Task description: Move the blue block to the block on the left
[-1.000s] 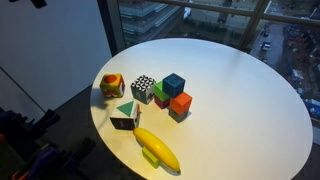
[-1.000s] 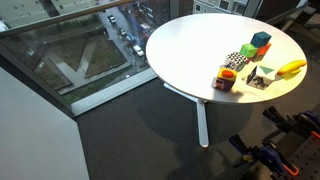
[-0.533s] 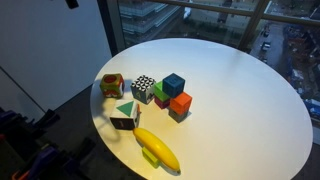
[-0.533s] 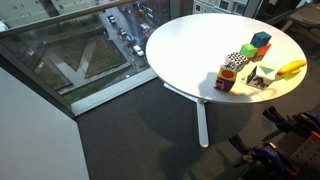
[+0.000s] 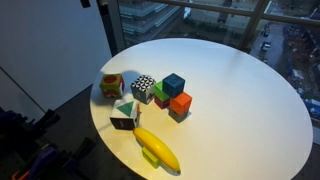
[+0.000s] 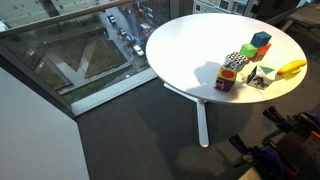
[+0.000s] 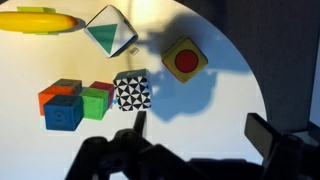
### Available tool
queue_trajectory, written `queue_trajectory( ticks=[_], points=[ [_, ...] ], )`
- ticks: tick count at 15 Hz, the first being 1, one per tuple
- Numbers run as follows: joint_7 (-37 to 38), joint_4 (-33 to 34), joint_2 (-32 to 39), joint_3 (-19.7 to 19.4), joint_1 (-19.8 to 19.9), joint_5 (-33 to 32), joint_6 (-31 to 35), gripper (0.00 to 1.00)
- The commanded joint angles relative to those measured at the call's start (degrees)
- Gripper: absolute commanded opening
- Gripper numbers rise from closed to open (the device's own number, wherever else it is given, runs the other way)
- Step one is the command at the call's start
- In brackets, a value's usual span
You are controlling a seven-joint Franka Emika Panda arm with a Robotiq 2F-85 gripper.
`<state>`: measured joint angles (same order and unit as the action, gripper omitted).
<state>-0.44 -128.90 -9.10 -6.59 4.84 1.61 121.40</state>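
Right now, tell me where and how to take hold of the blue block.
Come straight down from above and pinch the blue block on two opposite side faces. It sits flat with its top face clear, and the green cube and orange-red cube are under it, so its sides look clear.

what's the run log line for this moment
phase: pre-grasp | end effector: open, empty | blue block: on green and orange blocks, not gripped | yellow red-dot block: apart from it

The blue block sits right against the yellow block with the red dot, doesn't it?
No. The blue block sits on top of the orange block and green block; the checkered block lies between it and the yellow block, as the wrist view shows.
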Motion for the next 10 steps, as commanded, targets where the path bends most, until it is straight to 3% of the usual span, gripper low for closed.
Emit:
queue_trajectory(
  ticks=[1,6,10],
  points=[
    [-2.16,4.83,5.61,-0.88,1.11,0.32,0.39,1.00],
    [-8.74,8.40,11.97,-2.40,3.04,2.18,3.86,1.00],
    [-15.39,11.03,15.95,-2.70,5.05,7.57,4.80,1.00]
  ],
)
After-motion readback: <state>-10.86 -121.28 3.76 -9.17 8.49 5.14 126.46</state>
